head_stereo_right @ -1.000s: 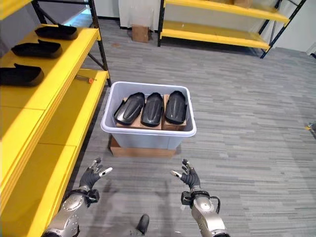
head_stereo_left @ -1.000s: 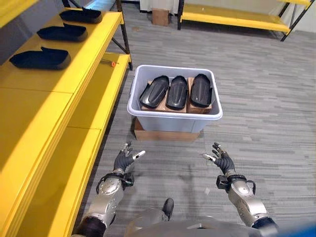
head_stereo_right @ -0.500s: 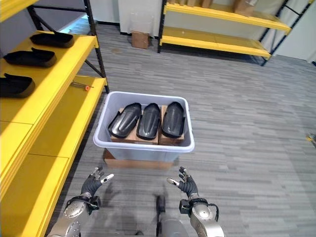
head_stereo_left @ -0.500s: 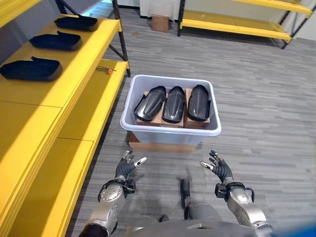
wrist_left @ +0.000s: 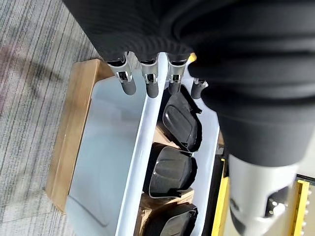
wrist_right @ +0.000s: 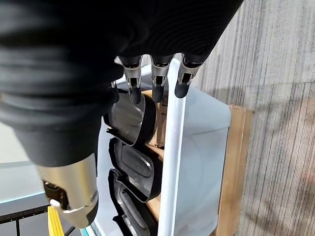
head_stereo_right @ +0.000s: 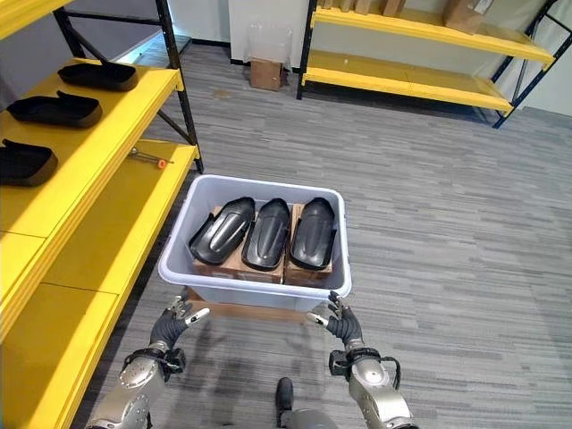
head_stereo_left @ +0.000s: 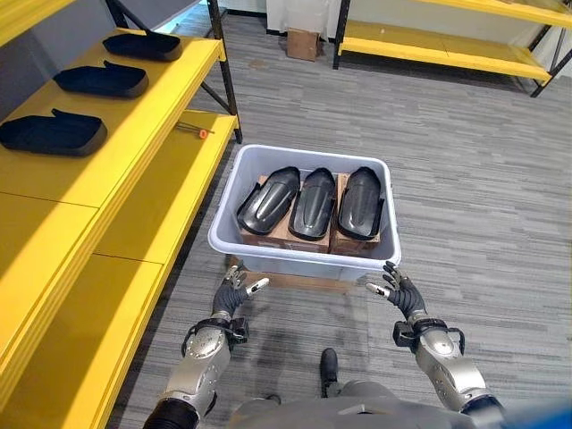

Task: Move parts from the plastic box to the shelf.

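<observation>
The box (head_stereo_left: 304,253) sat on a flat carton (head_stereo_right: 234,308) largely hidden beneath it, holding three dark parts (head_stereo_left: 315,202) side by side on cardboard, while three more parts (head_stereo_left: 52,132) lay on the yellow shelf (head_stereo_left: 134,134), the nearest cut off in the right eye view. The left hand (head_stereo_left: 231,296) and right hand (head_stereo_left: 399,294) hovered just before the box's near wall, fingers spread and empty.

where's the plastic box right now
The plastic box sits on the floor in the middle of the eye views, atop a flat cardboard box, just right of the yellow shelf and just ahead of both open hands.
</observation>
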`<state>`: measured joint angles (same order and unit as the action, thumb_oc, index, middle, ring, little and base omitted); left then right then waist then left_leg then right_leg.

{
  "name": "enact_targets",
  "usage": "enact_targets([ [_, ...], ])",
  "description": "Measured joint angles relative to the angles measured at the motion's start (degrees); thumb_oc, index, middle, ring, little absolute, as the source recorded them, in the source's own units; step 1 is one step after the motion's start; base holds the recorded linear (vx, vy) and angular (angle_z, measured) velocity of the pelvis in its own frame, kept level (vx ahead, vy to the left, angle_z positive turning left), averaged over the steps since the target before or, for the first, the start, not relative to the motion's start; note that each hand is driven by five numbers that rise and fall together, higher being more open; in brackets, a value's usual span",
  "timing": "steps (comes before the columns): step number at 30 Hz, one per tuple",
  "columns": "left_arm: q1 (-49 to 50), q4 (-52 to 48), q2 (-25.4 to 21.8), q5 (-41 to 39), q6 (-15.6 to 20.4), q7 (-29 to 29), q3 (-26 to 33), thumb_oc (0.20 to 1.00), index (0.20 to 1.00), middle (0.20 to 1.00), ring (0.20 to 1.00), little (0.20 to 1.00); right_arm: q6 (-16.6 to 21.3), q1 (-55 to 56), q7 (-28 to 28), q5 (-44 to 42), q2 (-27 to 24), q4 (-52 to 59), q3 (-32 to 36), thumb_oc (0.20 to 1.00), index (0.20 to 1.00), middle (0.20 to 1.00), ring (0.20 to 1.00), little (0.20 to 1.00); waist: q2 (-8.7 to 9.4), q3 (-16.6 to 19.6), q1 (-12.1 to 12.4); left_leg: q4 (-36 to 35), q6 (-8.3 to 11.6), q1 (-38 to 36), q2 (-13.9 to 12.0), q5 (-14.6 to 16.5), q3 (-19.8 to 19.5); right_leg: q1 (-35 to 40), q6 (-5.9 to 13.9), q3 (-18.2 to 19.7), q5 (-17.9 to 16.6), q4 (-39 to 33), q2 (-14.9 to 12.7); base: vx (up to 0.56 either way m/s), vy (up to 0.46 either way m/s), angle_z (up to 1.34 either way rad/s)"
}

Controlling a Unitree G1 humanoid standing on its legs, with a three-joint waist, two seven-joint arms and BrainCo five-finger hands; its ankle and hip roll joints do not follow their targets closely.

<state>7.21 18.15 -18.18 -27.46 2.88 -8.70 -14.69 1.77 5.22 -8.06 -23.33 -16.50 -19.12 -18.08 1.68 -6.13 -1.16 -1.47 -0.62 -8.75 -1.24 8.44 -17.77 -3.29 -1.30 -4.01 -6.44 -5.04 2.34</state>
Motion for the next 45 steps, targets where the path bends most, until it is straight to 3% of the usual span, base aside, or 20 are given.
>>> enact_targets([
  [3,0.4,0.0,0.1,0.0,0.0,0.0,0.1,1.000,1.000,1.000,1.000,1.000,0.0,0.0,0.0,0.0,-0.1,0.0,0.0,1.000,1.000,1.000,1.000,1.000,-0.90,0.5,0.1,1.1,0.78,0.2,-0.4,0.3,0.1,0.4,-0.21,0.0,1.0,0.0,0.8,0.05,-0.074,0.02],
  [5,0.4,0.1,0.2,0.0,0.0,0.0,0.1,1.000,1.000,1.000,1.000,1.000,0.0,0.4,0.0,0.0,0.0,-0.1,0.0,1.000,1.000,1.000,1.000,1.000,0.07,0.6,0.3,6.7,2.07,2.6,1.1,1.2,0.1,0.7,-0.18,0.2,1.0,0.0,-0.1,-0.06,-0.041,0.07],
  [6,1.0,-0.1,0.2,-0.1,0.0,0.0,0.1,1.000,1.000,1.000,1.000,1.000,0.1,0.4,0.0,0.0,-0.1,-0.1,0.1,1.000,1.000,1.000,1.000,1.000,0.37,0.4,0.8,10.2,3.03,4.3,2.2,1.6,0.3,0.5,-0.77,0.2,1.4,0.3,0.0,0.00,0.000,0.00],
  [7,-0.9,0.1,0.4,-0.1,0.1,0.0,0.1,1.000,1.000,1.000,1.000,1.000,0.4,-0.1,-0.1,0.0,-0.4,-0.2,0.1,1.000,1.000,1.000,1.000,1.000,2.28,-1.3,1.6,23.1,3.84,10.3,6.1,1.9,0.1,0.3,-1.69,1.2,1.5,1.5,-2.1,0.02,-0.011,-0.20],
  [8,-0.2,0.2,0.6,-0.1,0.2,0.1,0.0,1.000,1.000,1.000,1.000,1.000,0.5,0.0,0.0,0.0,-0.7,-0.1,0.0,1.000,1.000,1.000,1.000,1.000,2.77,-1.7,3.1,28.7,2.99,13.1,7.2,2.1,-1.0,0.7,-2.94,1.9,1.7,1.5,-2.4,0.07,-0.006,-0.21],
  [9,0.3,0.2,0.7,-0.1,0.1,0.1,-0.2,1.000,1.000,1.000,1.000,1.000,0.8,0.3,-0.1,0.0,-0.8,-0.1,0.1,1.000,1.000,1.000,1.000,1.000,2.99,-2.0,3.1,29.8,2.64,15.0,6.6,2.4,-1.4,0.8,-3.53,1.8,2.2,1.5,-2.3,0.10,0.031,-0.04],
  [12,-0.4,0.1,0.5,-0.1,0.1,0.1,-0.1,1.000,1.000,1.000,1.000,1.000,0.9,0.1,-0.4,0.0,-0.7,-0.2,0.2,1.000,1.000,1.000,1.000,1.000,4.33,-3.2,3.4,22.1,2.93,18.0,2.4,2.1,0.1,0.9,-3.83,1.7,2.5,1.3,-2.8,0.08,0.124,0.07],
  [13,-0.8,0.2,0.2,-0.1,0.1,0.1,-0.1,1.000,1.000,1.000,1.000,1.000,1.1,-0.4,-0.9,0.0,-0.4,-0.3,0.7,1.000,1.000,1.000,1.000,1.000,4.80,-4.5,3.8,13.8,4.18,18.7,-2.0,0.0,0.1,1.5,-3.57,1.7,2.6,1.2,-2.7,0.08,0.223,0.05],
  [15,-1.2,0.3,0.7,-0.1,0.0,0.1,-0.9,1.000,1.000,1.000,1.000,1.000,1.3,-0.7,-1.4,0.0,-0.7,-0.4,2.2,1.000,1.000,1.000,1.000,1.000,3.36,-5.4,3.6,4.1,6.03,18.9,-6.2,-4.3,0.1,1.4,-2.44,1.9,3.1,1.2,-2.4,0.10,0.262,-0.09],
  [16,-1.4,0.4,1.1,-0.1,-0.1,0.1,-1.2,1.000,1.000,1.000,1.000,1.000,1.2,-1.0,-1.6,0.0,-1.2,-0.4,2.5,1.000,1.000,1.000,1.000,1.000,2.47,-5.9,3.4,2.7,6.58,18.5,-6.7,-5.2,0.5,1.2,-1.40,2.9,3.1,1.2,-2.4,0.10,0.299,-0.66],
  [17,-1.2,0.9,1.7,-0.1,-0.1,0.1,-1.2,1.000,1.000,1.000,1.000,1.000,1.2,-1.0,-1.5,0.0,-1.8,-0.4,2.0,1.000,1.000,1.000,1.000,1.000,1.03,-5.5,4.0,4.7,6.58,17.4,-6.0,-5.3,0.9,1.5,-0.63,5.4,3.1,1.3,-2.7,0.11,0.328,-0.95],
  [19,-0.9,1.4,2.3,-0.1,-0.2,0.2,-1.3,1.000,1.000,1.000,1.000,1.000,1.2,-0.1,-1.1,0.1,-2.3,0.5,1.7,1.000,1.000,1.000,1.000,1.000,-1.90,-3.9,3.2,6.6,4.99,15.3,-3.9,-5.7,1.8,1.8,1.17,6.4,2.3,1.2,-3.3,0.15,0.419,-0.75],
  [21,-3.1,1.5,1.0,0.0,-0.2,0.5,-1.7,1.000,1.000,1.000,1.000,1.000,0.4,1.2,-0.9,0.0,-1.5,2.2,1.1,1.000,1.000,1.000,1.000,1.000,-0.70,-3.7,1.4,6.1,3.09,14.6,0.3,-8.0,3.4,1.8,3.31,7.0,2.6,1.6,-7.9,0.08,0.304,-0.19],
  [25,-3.7,0.0,-0.7,0.0,0.4,1.2,-1.0,1.000,1.000,1.000,1.000,1.000,0.4,2.1,0.6,0.0,1.1,2.9,-0.4,1.000,1.000,1.000,1.000,1.000,1.41,-2.4,1.8,4.6,-1.21,13.2,5.2,-8.5,8.8,0.4,4.90,10.4,2.4,2.5,-13.1,0.02,0.151,-0.40],
  [29,-2.7,0.1,-1.8,-0.1,0.3,1.2,-1.0,1.000,1.000,1.000,1.000,1.000,0.3,1.7,1.2,0.0,2.0,2.9,-0.8,1.000,1.000,1.000,1.000,1.000,1.19,-2.1,2.3,3.5,-2.31,12.9,5.3,-9.2,10.2,2.0,7.01,10.3,2.9,3.5,-12.6,0.04,0.085,-0.23],
  [33,-1.7,0.0,-2.0,-0.1,0.3,1.1,-1.0,1.000,1.000,1.000,1.000,1.000,0.3,0.5,1.2,0.0,1.8,5.1,-0.5,1.000,1.000,1.000,1.000,1.000,1.37,-2.2,2.1,2.7,-2.22,12.1,5.4,-9.1,10.9,3.8,9.10,10.0,1.6,0.9,-12.9,0.07,0.009,-0.11],
  [36,-1.1,-0.1,-2.0,-0.1,0.3,0.9,-0.8,1.000,1.000,1.000,1.000,1.000,0.4,0.4,1.2,0.0,1.8,8.6,-0.4,1.000,1.000,1.000,1.000,1.000,2.17,-1.9,2.2,0.3,-1.37,10.4,5.2,-9.3,11.4,5.0,9.91,9.6,3.1,-0.2,-12.9,0.08,-0.034,-0.11],
  [38,-0.5,-1.5,-1.6,-0.2,0.3,0.7,0.6,1.000,1.000,1.000,1.000,1.000,1.0,-0.1,1.1,0.0,1.7,11.0,-0.1,1.000,1.000,1.000,1.000,1.000,2.87,-2.3,2.0,-1.1,-0.40,9.8,4.7,-9.8,11.7,4.8,9.22,9.5,5.0,-0.2,-12.4,0.06,-0.033,-0.09],
  [45,-0.3,-7.9,-0.3,-0.8,1.7,-1.3,1.5,1.000,1.000,1.000,1.000,1.000,3.0,-4.9,-3.3,4.0,-0.6,17.4,2.4,1.000,1.000,1.000,1.000,1.000,2.01,-2.8,1.2,-3.8,1.70,9.9,0.5,-11.6,11.2,3.3,7.17,9.4,4.4,-0.3,-8.6,0.01,-0.035,-0.04],
])
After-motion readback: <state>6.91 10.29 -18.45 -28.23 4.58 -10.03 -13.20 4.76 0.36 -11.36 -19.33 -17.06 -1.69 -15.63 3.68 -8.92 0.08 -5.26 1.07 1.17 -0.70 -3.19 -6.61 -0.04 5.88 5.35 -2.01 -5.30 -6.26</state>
